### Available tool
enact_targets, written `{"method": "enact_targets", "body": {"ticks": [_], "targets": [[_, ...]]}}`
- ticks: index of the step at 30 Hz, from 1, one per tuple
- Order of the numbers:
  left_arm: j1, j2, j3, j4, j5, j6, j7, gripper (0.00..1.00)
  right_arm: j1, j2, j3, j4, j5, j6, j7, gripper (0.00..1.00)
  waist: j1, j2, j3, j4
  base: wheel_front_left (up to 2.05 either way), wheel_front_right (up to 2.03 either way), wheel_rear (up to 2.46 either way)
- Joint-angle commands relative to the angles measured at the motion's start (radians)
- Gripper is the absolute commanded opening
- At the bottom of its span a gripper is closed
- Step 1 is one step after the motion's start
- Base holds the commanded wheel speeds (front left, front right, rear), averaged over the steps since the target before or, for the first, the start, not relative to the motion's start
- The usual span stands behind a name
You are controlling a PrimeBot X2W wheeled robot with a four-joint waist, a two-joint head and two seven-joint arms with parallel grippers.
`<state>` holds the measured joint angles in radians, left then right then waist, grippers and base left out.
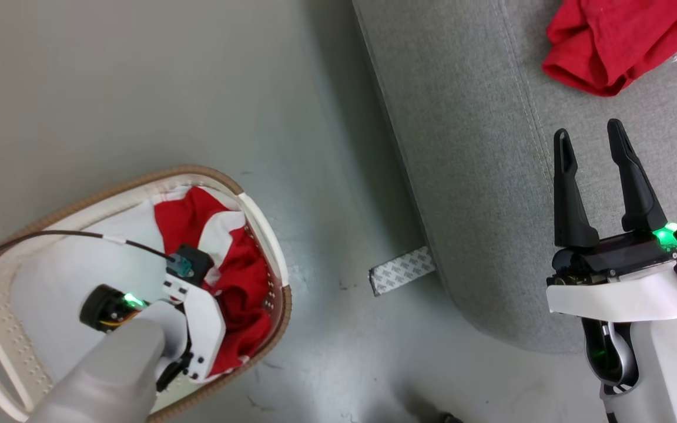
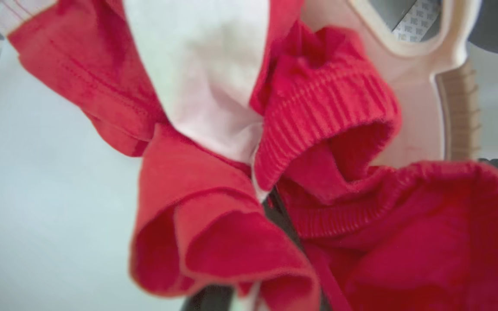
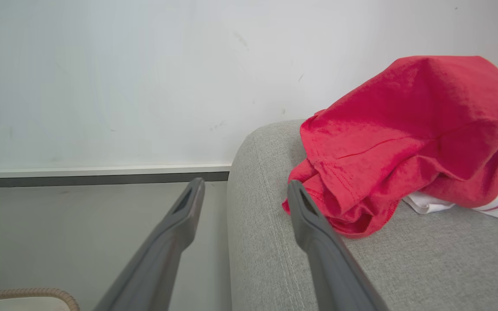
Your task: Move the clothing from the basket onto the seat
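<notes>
While the left arm reaches down into the basket [image 1: 265, 232] at the lower left of the head view, the left gripper [image 2: 280, 216] sits buried in the clothing [image 1: 244, 276]. Red folds, a white panel and a ribbed red cuff drape over its dark fingers in the left wrist view, and the jaws are pinching cloth. That heap lies against the basket's right wall. The basket stands on the grey floor [image 1: 138, 88], apart from the seat [image 1: 479, 176], which fills the upper right. At the lower right, the right gripper [image 1: 588, 134] hangs over the seat with its fingers spread wide and nothing between them. A second red garment [image 1: 615, 41] lies crumpled on the seat at the top right, near the fingertips but not touching them. A patterned strip [image 1: 402, 270] lies on the floor at the seat's base.
</notes>
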<state>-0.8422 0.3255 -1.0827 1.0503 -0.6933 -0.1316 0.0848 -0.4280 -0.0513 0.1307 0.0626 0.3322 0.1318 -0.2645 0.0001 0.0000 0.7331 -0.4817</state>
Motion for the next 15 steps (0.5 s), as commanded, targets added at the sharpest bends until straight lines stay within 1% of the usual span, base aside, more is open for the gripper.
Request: {"method": "enact_targets", "body": {"ticks": [1, 7, 13, 14, 15], "targets": [[-0.001, -0.009, -0.009, 0.001, -0.016, 0.002, -0.019, 0.00, -0.001, 0.001, -0.007, 0.004, -0.016, -0.002, 0.000, 1.00, -0.0001, 0.0000, -0.031, 0.018, 0.00, 0.00, 0.00], [0.035, -0.056, -0.054, -0.016, -0.068, 0.002, -0.099, 0.00, 0.021, 0.001, -0.043, 0.025, -0.071, -0.002, 0.001, 1.00, -0.0001, 0.0000, -0.157, 0.089, 0.00, 0.00, 0.00], [0.068, -0.096, -0.092, -0.038, -0.129, 0.002, -0.196, 0.00, 0.037, -0.006, -0.044, 0.052, -0.114, -0.002, 0.001, 1.00, -0.0001, 0.0000, -0.306, 0.155, 0.00, 0.00, 0.00], [0.068, -0.096, -0.092, -0.038, -0.129, 0.002, -0.196, 0.00, 0.037, -0.006, -0.044, 0.052, -0.114, -0.002, 0.001, 1.00, -0.0001, 0.0000, -0.306, 0.155, 0.00, 0.00, 0.00], [0.074, -0.102, -0.098, -0.041, -0.139, 0.002, -0.212, 0.00, 0.042, -0.012, -0.041, 0.054, -0.117, -0.002, 0.001, 1.00, -0.0001, 0.0000, -0.329, 0.165, 0.00, 0.00, 0.00]]}}
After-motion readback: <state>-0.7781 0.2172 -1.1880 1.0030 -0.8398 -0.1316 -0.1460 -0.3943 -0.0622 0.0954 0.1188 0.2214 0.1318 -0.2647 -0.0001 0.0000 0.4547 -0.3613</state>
